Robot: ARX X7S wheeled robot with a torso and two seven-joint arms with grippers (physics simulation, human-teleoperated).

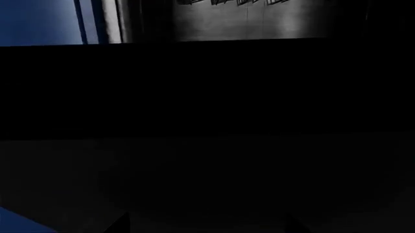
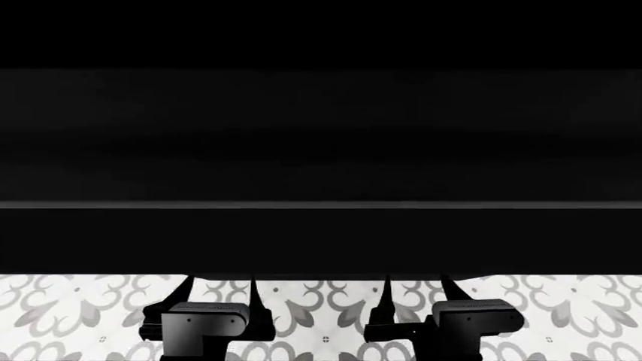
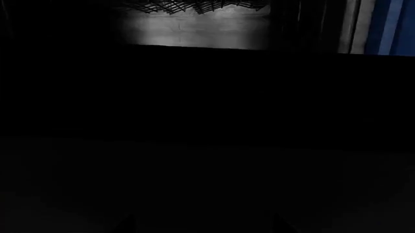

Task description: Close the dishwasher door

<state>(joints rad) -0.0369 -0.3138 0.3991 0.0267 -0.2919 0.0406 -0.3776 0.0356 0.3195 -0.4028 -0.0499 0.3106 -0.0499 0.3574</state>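
The black dishwasher door (image 2: 321, 150) is filling the upper three-quarters of the head view, its edge lying just above both grippers at the bottom. The left gripper (image 2: 219, 289) and right gripper (image 2: 417, 289) are each showing fingers spread apart, holding nothing, over the patterned floor (image 2: 321, 316).

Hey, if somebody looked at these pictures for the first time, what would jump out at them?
The huge black dishwasher door fills most of the head view, lying open. Below its near edge, the left gripper and right gripper point their open fingers up toward it over a grey-and-white patterned floor. Both wrist views glimpse the lit dishwasher interior.
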